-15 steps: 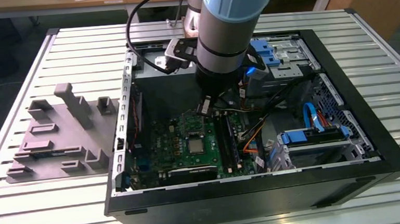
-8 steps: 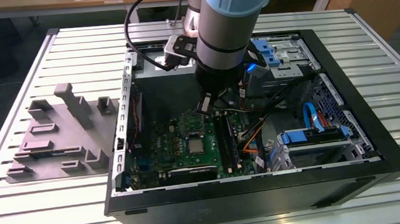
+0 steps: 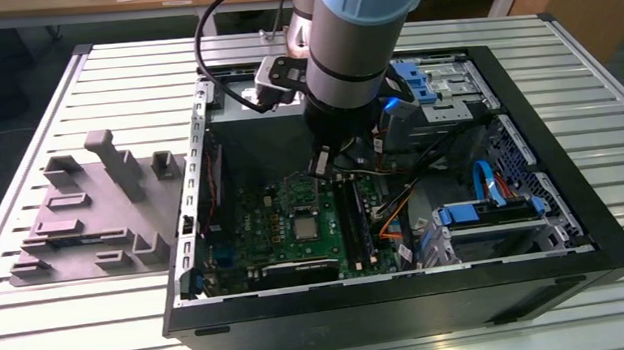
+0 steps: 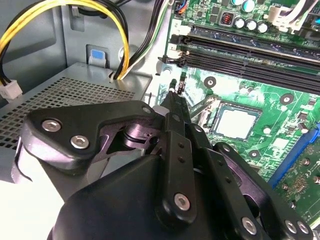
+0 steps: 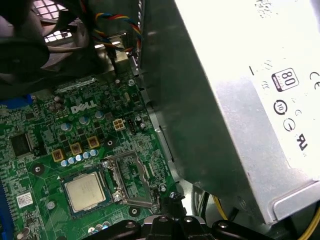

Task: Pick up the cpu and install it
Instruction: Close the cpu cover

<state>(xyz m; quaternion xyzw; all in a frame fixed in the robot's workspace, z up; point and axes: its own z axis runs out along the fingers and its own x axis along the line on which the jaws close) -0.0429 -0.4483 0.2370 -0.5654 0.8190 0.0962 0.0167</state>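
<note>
Exterior view coverage: the arm (image 3: 348, 51) reaches down into an open computer case (image 3: 406, 283) that lies on a slatted metal counter (image 3: 83, 319). The pincer (image 3: 323, 162) hangs over the green motherboard (image 3: 283, 225), close to the memory slots (image 3: 355, 213). A grey moulded fixture (image 3: 87, 213) sits on the counter at the exterior view's left, beside the case.

The cpu (image 3: 306, 227) lies flat in its socket on the motherboard, silvery top facing up. It is seated inside the socket frame in both wrist views (image 4: 235, 121) (image 5: 86, 191). In the first wrist view the socket's hinged metal load frame (image 5: 129, 178) lies swung open just beside the cpu, not covering it.

In the second wrist view the pincer (image 4: 174, 90) has its two black fingers (image 4: 176, 107) drawn together at the tips, closed on nothing. The tips are clear of the cpu, near the socket's corner and the ends of the memory slots (image 4: 240, 55).

The grey power supply (image 5: 240, 110) with its white label stands next to the motherboard, and yellow cables (image 4: 120, 35) run over its perforated face.
</note>
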